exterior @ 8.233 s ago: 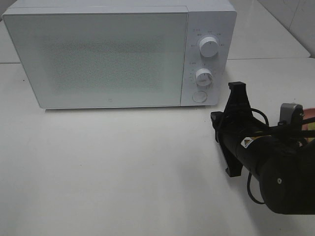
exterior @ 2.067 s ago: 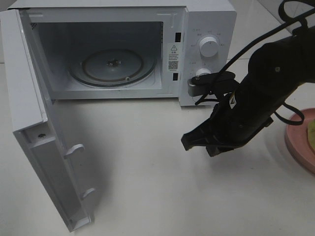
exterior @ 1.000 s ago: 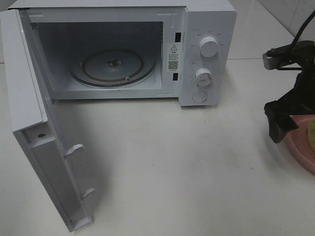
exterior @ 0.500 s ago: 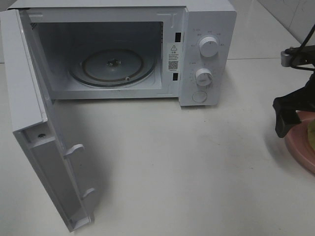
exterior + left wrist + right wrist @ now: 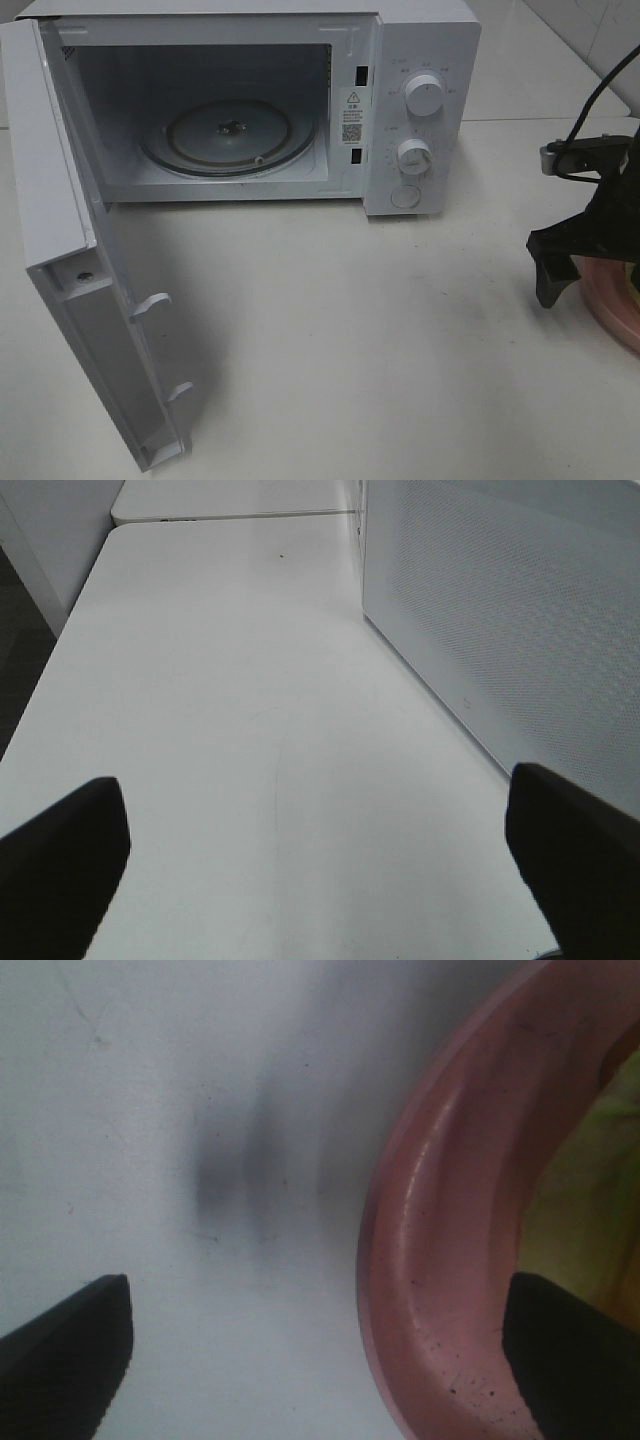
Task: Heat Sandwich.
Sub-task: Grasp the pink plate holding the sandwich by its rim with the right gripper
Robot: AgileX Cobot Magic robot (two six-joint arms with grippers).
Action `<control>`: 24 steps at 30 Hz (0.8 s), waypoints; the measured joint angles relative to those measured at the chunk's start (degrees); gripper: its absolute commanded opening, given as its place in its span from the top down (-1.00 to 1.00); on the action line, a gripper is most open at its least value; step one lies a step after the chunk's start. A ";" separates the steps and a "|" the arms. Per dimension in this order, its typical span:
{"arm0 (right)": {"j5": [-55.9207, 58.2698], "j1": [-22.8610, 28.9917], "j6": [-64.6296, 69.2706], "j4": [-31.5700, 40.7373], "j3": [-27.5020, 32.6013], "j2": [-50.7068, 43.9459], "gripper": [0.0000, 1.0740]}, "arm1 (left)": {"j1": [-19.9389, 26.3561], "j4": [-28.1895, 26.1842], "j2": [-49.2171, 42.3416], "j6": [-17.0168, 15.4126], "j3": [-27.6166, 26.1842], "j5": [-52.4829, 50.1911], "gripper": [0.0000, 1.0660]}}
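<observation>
Your left fingers (image 5: 60, 850) are standing spread above the desk (image 5: 220, 680), beside the outer face of the open door (image 5: 60, 180). The microwave (image 5: 425, 60) is showing its turntable (image 5: 228, 135) exposed. You are working the pick-up step: your right fingers (image 5: 570, 1350) are hanging spread across the left rim of the pink plate (image 5: 440, 1260), far right, where the sandwich (image 5: 585, 1190) is lying. Judging from this, the next move is calling for lowering, closing on the rim, then carrying the plate level to the turntable.

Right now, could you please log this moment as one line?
microwave door: open | right gripper: open, at pink plate rim, nothing held | sandwich: on plate | left gripper: open, empty
</observation>
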 measured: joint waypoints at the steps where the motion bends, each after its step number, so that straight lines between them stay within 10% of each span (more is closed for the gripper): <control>1: -0.57 0.00 0.00 0.00 0.00 1.09 -0.77 | 0.00 0.00 0.00 0.00 0.00 0.00 -0.83; 24: -4.53 0.00 -0.34 -1.03 0.00 6.76 -0.53 | 0.00 0.00 0.00 0.00 0.00 0.00 -0.83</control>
